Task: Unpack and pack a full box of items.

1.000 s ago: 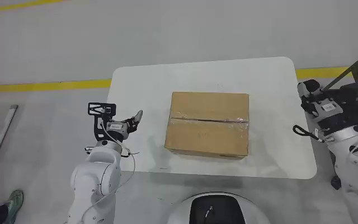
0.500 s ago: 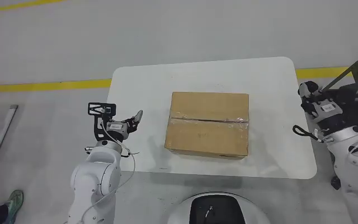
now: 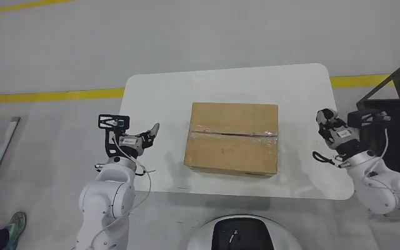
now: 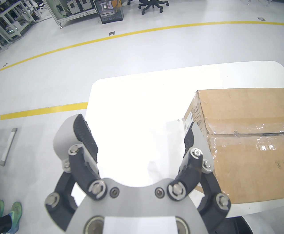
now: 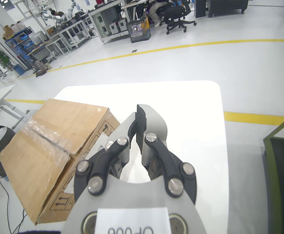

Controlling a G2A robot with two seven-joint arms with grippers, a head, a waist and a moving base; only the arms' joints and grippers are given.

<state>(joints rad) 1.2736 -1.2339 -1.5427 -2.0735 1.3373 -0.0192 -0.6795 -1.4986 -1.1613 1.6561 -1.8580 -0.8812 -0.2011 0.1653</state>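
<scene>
A closed cardboard box [image 3: 232, 138], its top seam sealed with clear tape, sits in the middle of the white table [image 3: 162, 100]. It also appears in the left wrist view [image 4: 241, 141] and the right wrist view [image 5: 48, 141]. My left gripper [image 3: 149, 136] hovers over the table's left edge, open, with nothing between its fingers [image 4: 137, 135], a short way left of the box. My right gripper [image 3: 325, 120] is over the table's right edge, shut and empty [image 5: 137, 124], right of the box.
Bare table surface [image 3: 300, 94] lies around the box on all sides. Yellow floor lines [image 3: 62, 95] run behind the table. A dark green frame [image 5: 274, 159] stands off the table's right side. Workbenches and chairs [image 5: 177, 13] are far behind.
The right arm has moved left and toward the near side, bringing its gripper over the table's right edge. The left arm and the box have not moved.
</scene>
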